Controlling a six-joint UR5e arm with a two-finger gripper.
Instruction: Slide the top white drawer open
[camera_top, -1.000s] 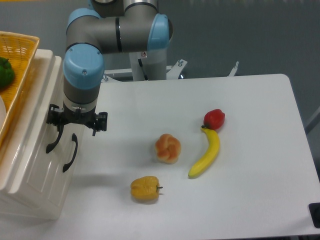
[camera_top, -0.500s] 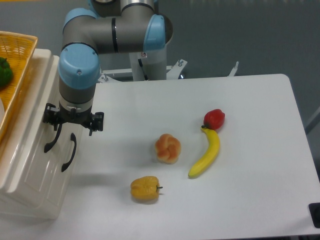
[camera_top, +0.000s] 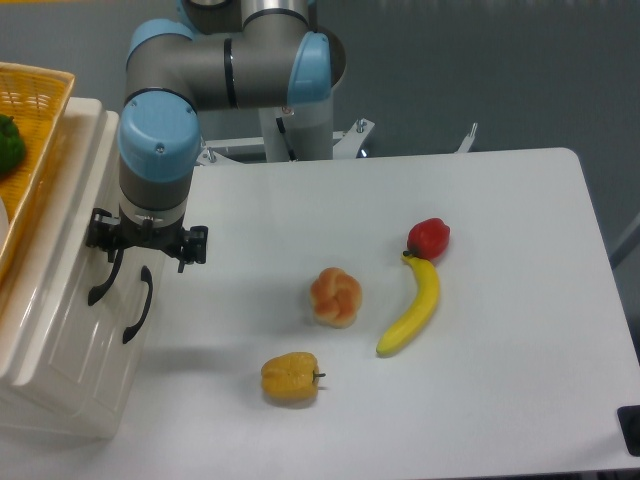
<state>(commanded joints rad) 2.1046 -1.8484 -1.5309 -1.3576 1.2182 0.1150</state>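
Observation:
The top white drawer (camera_top: 66, 285) is the glossy cream front at the left edge, and no gap shows around it. Its curved black handle (camera_top: 102, 281) lies just under my gripper (camera_top: 145, 247). The gripper hangs from the blue and grey wrist, pointing down at the handle's upper end. Its fingers are wide open, not closed on the handle.
A second black handle (camera_top: 138, 305) sits on the lower drawer front (camera_top: 108, 375). A yellow wicker basket (camera_top: 40, 130) with a green pepper (camera_top: 10, 143) rests on top of the unit. On the table lie a bun (camera_top: 335, 296), a yellow pepper (camera_top: 290, 377), a banana (camera_top: 412, 308) and a red pepper (camera_top: 429, 238).
Over the last second the wrist and gripper shifted a little to the left, and the drawer unit's fronts and handles shifted left with them. Almost nothing moved in the last half second.

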